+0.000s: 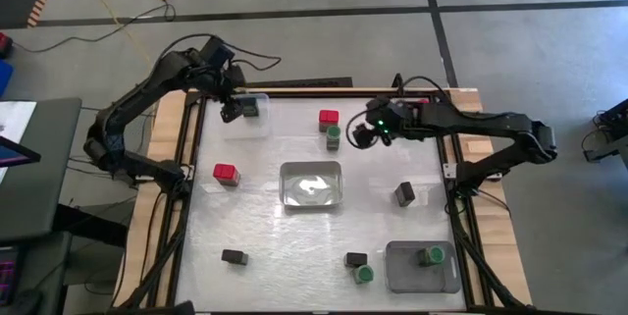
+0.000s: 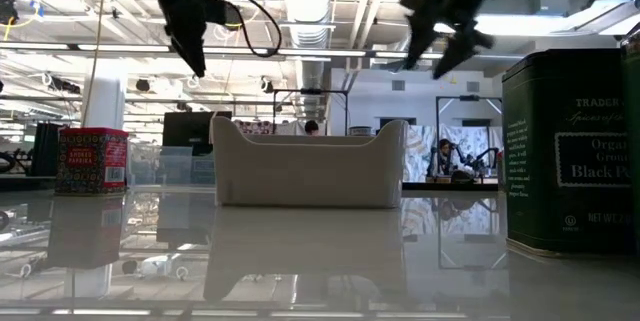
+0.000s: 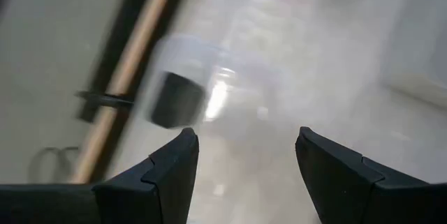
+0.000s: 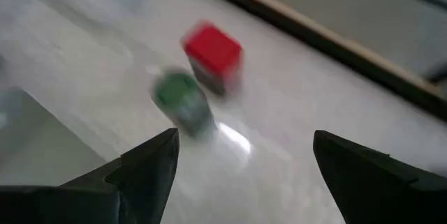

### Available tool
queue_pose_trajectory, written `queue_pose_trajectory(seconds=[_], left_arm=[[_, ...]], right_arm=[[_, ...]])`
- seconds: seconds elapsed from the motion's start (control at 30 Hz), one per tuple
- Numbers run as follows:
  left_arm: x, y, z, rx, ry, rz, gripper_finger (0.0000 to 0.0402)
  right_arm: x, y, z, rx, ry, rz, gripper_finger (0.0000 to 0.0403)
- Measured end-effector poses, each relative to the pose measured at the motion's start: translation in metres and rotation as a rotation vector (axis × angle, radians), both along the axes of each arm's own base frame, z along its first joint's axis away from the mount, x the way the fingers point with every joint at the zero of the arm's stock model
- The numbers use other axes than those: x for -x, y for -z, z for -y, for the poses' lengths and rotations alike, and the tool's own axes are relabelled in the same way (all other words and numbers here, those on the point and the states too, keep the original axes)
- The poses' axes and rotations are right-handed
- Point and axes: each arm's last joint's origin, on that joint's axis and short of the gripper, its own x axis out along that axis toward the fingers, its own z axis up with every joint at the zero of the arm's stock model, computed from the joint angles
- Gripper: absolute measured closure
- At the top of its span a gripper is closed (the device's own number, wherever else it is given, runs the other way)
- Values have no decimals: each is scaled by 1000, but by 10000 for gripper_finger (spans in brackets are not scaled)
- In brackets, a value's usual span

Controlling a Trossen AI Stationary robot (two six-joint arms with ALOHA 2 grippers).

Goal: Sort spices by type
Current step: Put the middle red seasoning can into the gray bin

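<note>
My left gripper (image 1: 233, 111) hovers open at the far-left corner, beside a clear tray (image 1: 257, 111) that holds a black boxy spice (image 3: 178, 98). My left wrist view shows the open fingers (image 3: 244, 137) above that tray. My right gripper (image 1: 361, 136) is open and raised, just right of a green-capped spice (image 1: 334, 138) and a red-capped spice (image 1: 329, 118) standing side by side. Both show ahead of its fingers (image 4: 244, 137): the green one (image 4: 178, 97) and the red one (image 4: 213, 49). Another red-capped spice (image 1: 227, 174) stands at the left.
A light-grey tray (image 1: 312, 184) sits mid-table. A grey tray (image 1: 407, 274) at the near right holds a green-capped spice (image 1: 432, 255). Black boxes stand at the right (image 1: 405, 193), near left (image 1: 235, 256) and near middle (image 1: 356, 259), the last beside a green-capped spice (image 1: 364, 274).
</note>
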Motion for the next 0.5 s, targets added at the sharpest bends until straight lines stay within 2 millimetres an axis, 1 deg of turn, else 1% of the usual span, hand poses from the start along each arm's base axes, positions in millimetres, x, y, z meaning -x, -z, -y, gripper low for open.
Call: queue_pose_trajectory(seconds=[0.13, 0.23, 0.33, 0.5], left_arm=[[3, -3, 12, 122, 69, 79, 173], [5, -8, 17, 142, 98, 132, 173], [9, -8, 22, 103, 94, 174, 173], [23, 10, 36, 52, 62, 238, 173]], right_arm=[[-17, -5, 22, 29, -124, 138, 47], [-25, -6, 41, 43, -198, 204, 51], [-32, -11, 58, 77, -267, 169, 56], [-54, -29, 80, 97, -356, 82, 61]])
